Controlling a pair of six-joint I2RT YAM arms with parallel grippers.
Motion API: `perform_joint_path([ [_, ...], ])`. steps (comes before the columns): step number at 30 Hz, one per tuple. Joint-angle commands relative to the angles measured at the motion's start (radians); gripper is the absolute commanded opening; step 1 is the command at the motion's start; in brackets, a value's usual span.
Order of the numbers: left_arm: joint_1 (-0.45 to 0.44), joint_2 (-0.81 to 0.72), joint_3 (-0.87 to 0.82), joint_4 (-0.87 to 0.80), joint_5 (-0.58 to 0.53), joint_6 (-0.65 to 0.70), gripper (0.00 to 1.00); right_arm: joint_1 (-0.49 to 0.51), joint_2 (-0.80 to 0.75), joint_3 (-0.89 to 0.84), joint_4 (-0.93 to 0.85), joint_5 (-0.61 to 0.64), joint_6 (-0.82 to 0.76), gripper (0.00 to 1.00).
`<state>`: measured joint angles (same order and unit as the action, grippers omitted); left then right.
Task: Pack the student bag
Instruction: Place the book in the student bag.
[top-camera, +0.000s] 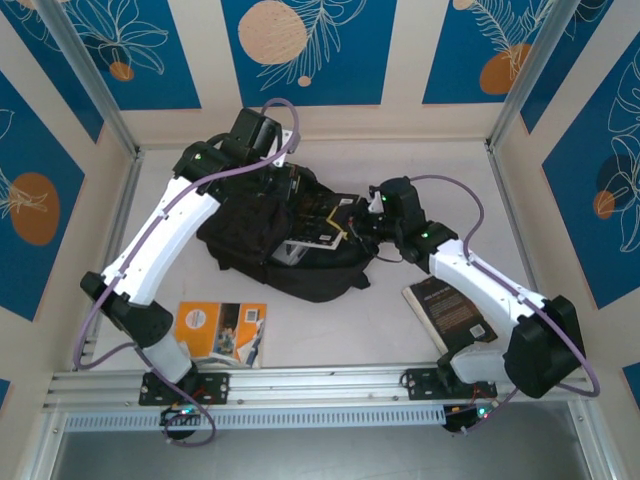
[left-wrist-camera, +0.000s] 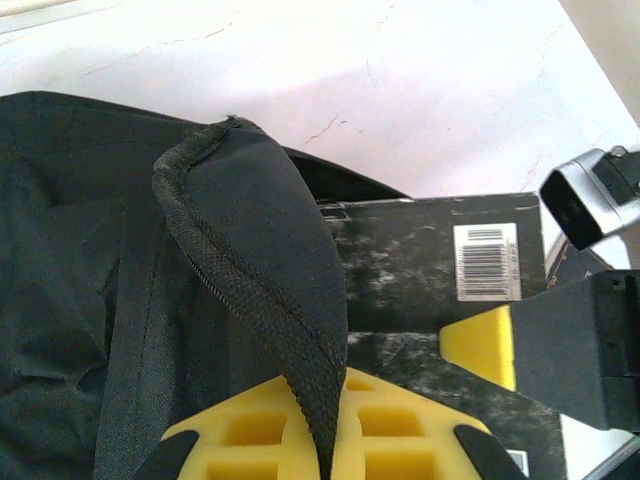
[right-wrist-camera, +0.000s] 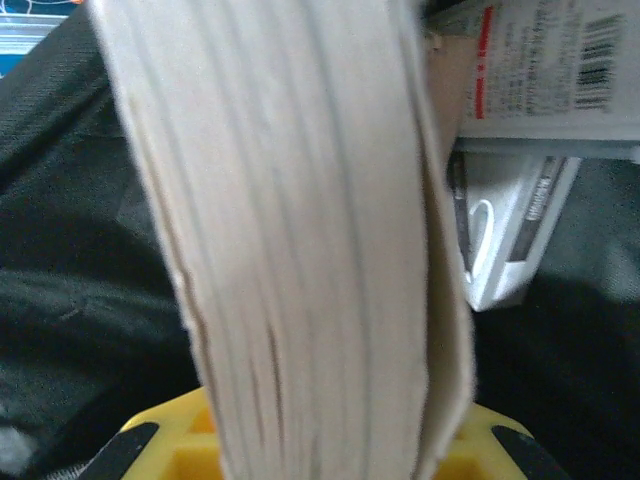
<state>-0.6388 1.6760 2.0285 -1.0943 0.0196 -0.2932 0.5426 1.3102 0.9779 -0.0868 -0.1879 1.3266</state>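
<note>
The black student bag (top-camera: 250, 245) lies open in the middle of the table. My left gripper (top-camera: 291, 188) (left-wrist-camera: 330, 440) is at its far side, shut on the zippered edge of the bag's flap (left-wrist-camera: 270, 230) and holding it up. My right gripper (top-camera: 358, 215) (right-wrist-camera: 320, 455) is shut on a thick book (right-wrist-camera: 300, 240), seen from its cream page edge, at the bag's mouth. From the left wrist view that book shows a black marbled cover with a barcode (left-wrist-camera: 420, 260). White printed boxes (right-wrist-camera: 515, 230) (top-camera: 300, 250) lie inside the bag.
An orange book (top-camera: 222, 330) lies on the table at the near left. A dark book with gold print (top-camera: 450, 310) lies at the near right, partly under the right arm. Walls and metal posts surround the table (top-camera: 420, 170).
</note>
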Motion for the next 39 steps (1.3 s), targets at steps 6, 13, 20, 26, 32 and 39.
perform_joint_path([
  [6, 0.006, 0.012, 0.106, 0.146, 0.087, -0.042, 0.00, 0.043, 0.152, 0.047, 0.293, 0.106, 0.040, 0.00],
  [13, 0.005, 0.052, 0.137, 0.168, 0.121, -0.059, 0.00, 0.106, 0.422, 0.194, 0.449, 0.130, -0.021, 0.00],
  [20, 0.010, 0.089, 0.138, 0.171, 0.129, -0.079, 0.00, 0.147, 0.599, 0.381, 0.307, 0.130, -0.131, 0.30],
  [26, 0.041, 0.087, 0.128, 0.150, 0.092, -0.083, 0.00, 0.108, 0.496, 0.278, 0.284, 0.114, -0.170, 0.48],
  [32, 0.091, 0.052, 0.062, 0.162, 0.061, -0.098, 0.00, 0.070, 0.317, 0.170, 0.195, 0.090, -0.292, 0.61],
  [39, 0.103, 0.034, -0.027, 0.192, 0.042, -0.107, 0.00, 0.025, 0.113, 0.140, -0.062, 0.107, -0.417, 0.62],
])
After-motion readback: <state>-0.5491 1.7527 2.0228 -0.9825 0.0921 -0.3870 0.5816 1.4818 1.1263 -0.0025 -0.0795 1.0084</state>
